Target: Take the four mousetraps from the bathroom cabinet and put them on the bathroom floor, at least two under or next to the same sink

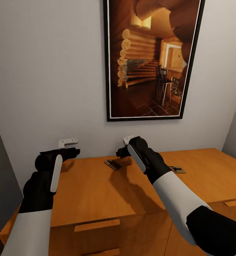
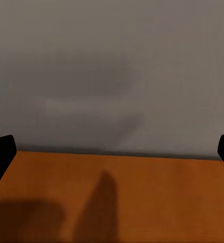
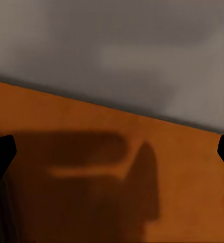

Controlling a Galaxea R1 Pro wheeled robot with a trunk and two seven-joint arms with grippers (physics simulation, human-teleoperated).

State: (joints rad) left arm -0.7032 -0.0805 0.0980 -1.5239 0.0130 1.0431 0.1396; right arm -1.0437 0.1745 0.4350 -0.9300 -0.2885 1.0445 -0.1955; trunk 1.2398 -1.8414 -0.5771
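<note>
The orange-brown cabinet (image 1: 93, 193) stands against the wall right in front of me. Two mousetraps lie on its top: one (image 1: 112, 164) at the back near the middle, another (image 1: 177, 169) further right, partly behind my right forearm. My right gripper (image 1: 122, 151) hovers just above and behind the middle mousetrap, open and holding nothing. My left gripper (image 1: 68, 153) hangs over the cabinet's back left part, also open and holding nothing. In the left wrist view the fingertips (image 2: 0, 156) sit wide apart over bare wood. The right wrist view shows the fingertips (image 3: 0, 154) likewise spread.
A large framed picture (image 1: 151, 60) of a log interior hangs on the grey wall above the cabinet. A bar handle (image 1: 97, 225) marks a drawer front below the top. A dark grey surface (image 1: 0, 185) closes off the left side.
</note>
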